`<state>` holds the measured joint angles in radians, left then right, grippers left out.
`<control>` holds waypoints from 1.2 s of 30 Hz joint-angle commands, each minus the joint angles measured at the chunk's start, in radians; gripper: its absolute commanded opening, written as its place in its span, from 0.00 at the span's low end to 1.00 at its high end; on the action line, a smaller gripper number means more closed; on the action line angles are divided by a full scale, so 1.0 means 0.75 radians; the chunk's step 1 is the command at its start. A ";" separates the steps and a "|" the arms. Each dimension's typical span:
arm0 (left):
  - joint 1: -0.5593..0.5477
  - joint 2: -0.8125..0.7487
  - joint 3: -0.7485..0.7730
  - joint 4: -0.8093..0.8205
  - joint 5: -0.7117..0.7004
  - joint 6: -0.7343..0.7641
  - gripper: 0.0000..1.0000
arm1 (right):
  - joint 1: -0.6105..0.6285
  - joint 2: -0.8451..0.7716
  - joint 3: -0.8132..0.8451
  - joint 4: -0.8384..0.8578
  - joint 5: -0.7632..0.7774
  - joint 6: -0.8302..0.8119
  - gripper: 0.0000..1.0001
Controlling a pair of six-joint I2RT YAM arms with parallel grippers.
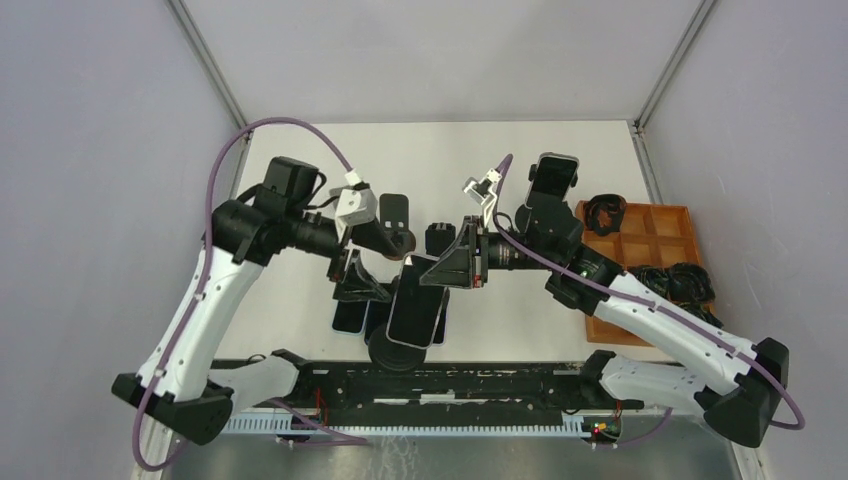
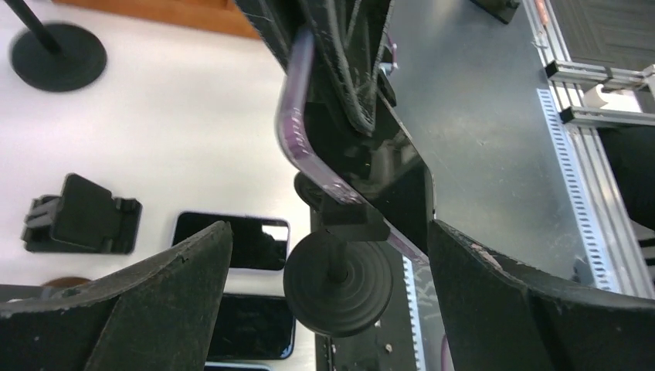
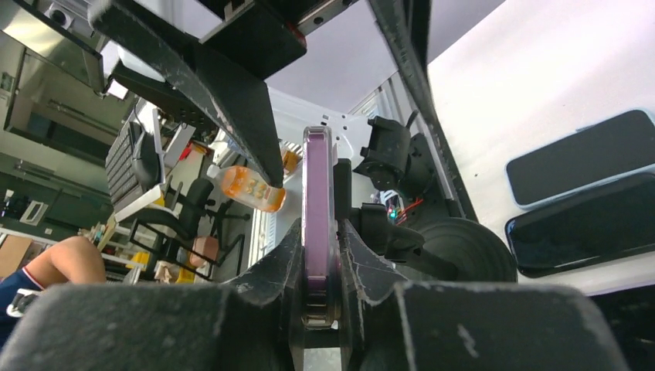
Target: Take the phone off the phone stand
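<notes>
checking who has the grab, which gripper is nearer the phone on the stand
Right. The right gripper is shut on the phone; the left gripper hangs open beside it, not touching.

Phone [image 1: 415, 300]: dark slab in a clear, purple-tinted case, tilted and resting on the phone stand [image 2: 337, 282] by the near edge of the table [image 1: 450, 160]. Stand is black, with a round disc base, a short stem and a small cradle touching the phone's lower part. In the right wrist view the phone is edge-on and upright, pinched between the fingers of the right pincer [image 3: 318, 232], with the stand's base just behind.
</notes>
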<state>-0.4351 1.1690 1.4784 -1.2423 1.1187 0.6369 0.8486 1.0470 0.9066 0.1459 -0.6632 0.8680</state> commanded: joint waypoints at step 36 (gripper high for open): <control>-0.038 -0.275 -0.133 0.076 0.026 0.238 1.00 | 0.002 0.170 0.713 -0.070 -0.239 -0.006 0.00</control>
<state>-0.4606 0.9524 1.3006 -0.8677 1.2015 0.4767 0.8474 1.2064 1.3708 0.0586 -0.8707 0.8799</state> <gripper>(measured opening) 0.997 0.201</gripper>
